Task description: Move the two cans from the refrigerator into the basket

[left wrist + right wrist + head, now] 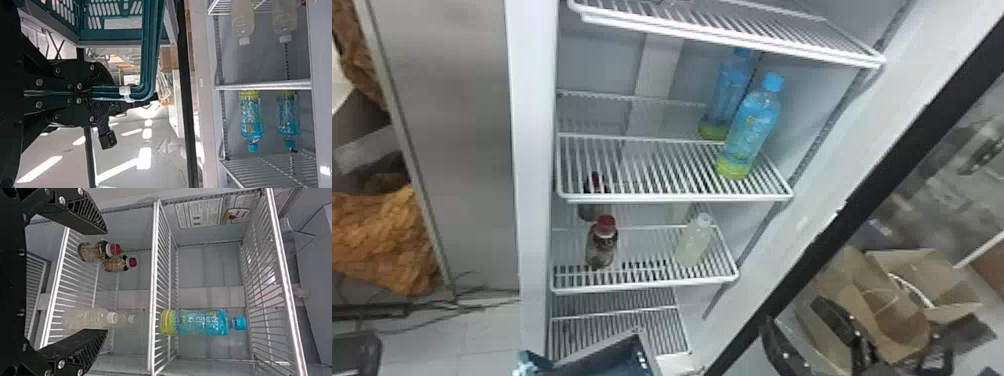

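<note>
The right gripper [106, 282] is facing the refrigerator [534, 200], fingers standing wide apart, holding nothing, presumably leaving grasp clearance. The left gripper [111, 93] is clamping the basket [117, 43] by its handle [150, 58], fingers closed, presumably presenting it for loading. Bottles [749, 132] are standing on the shelves [677, 199]; the cans' location cannot be determined.

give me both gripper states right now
left gripper: closed, holding the basket handle
right gripper: open, holding nothing
</note>
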